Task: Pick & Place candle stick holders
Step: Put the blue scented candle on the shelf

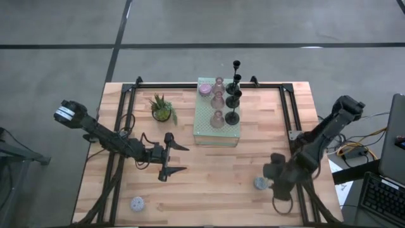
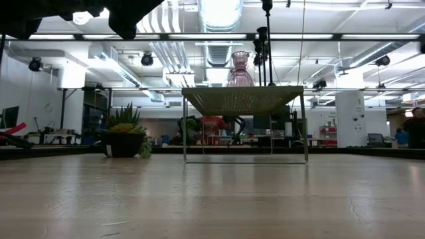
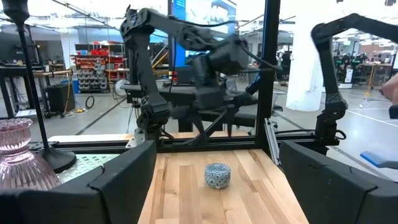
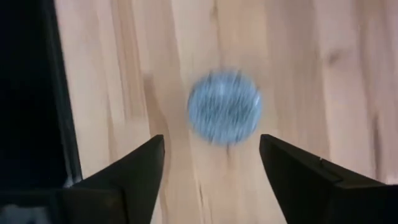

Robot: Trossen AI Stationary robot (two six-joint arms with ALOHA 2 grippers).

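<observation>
The right gripper (image 4: 211, 165) hangs released above a grey-blue candle holder (image 1: 260, 183) at the table's (image 1: 209, 190) four o'clock. The left gripper (image 1: 179, 158), spread wide and empty, waits at eight o'clock from the perforated block (image 1: 205, 123).

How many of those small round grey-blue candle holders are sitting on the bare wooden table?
2. One small round grey-blue candle holder lies near the table's right side, below the open right gripper; the other sits near the front left corner. More may be hidden among those on the green block.
</observation>
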